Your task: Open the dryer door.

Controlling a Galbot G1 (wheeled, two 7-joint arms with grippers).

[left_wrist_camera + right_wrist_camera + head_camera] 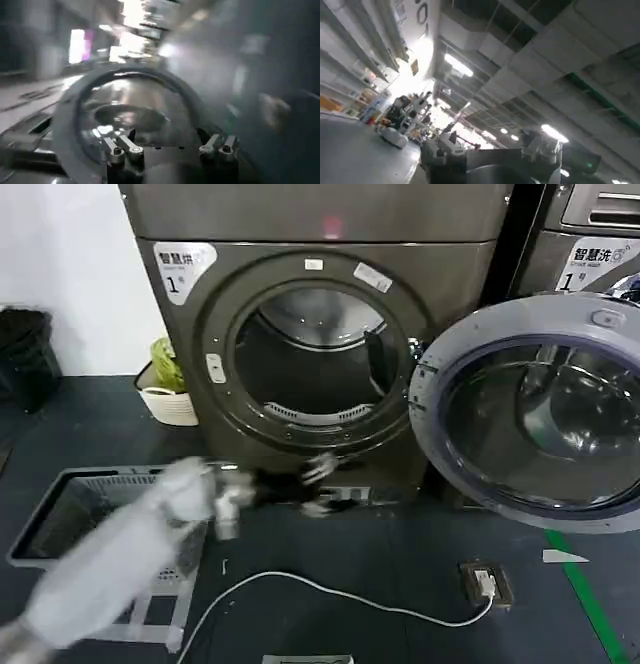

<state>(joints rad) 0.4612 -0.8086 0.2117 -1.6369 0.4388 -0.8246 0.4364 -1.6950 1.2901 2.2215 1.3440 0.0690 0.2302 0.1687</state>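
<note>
The grey dryer (320,244) stands ahead with its round drum opening (315,364) uncovered. Its round door (540,409) hangs swung out wide to the right, glass facing me. My left arm reaches low across the front of the machine, blurred. The left gripper (318,484) hovers just below the opening's lower rim, touching nothing. In the left wrist view that gripper (170,149) is open and empty, facing a dark round ring (75,105) of the dryer. The right gripper (490,150) points up at the ceiling, open and empty.
A grey laundry basket (60,504) lies on the floor at the left, under my left arm. A white cable (330,594) runs to a floor socket (485,582). A white bucket (170,399) sits beside the dryer. A second machine (590,244) stands at the right.
</note>
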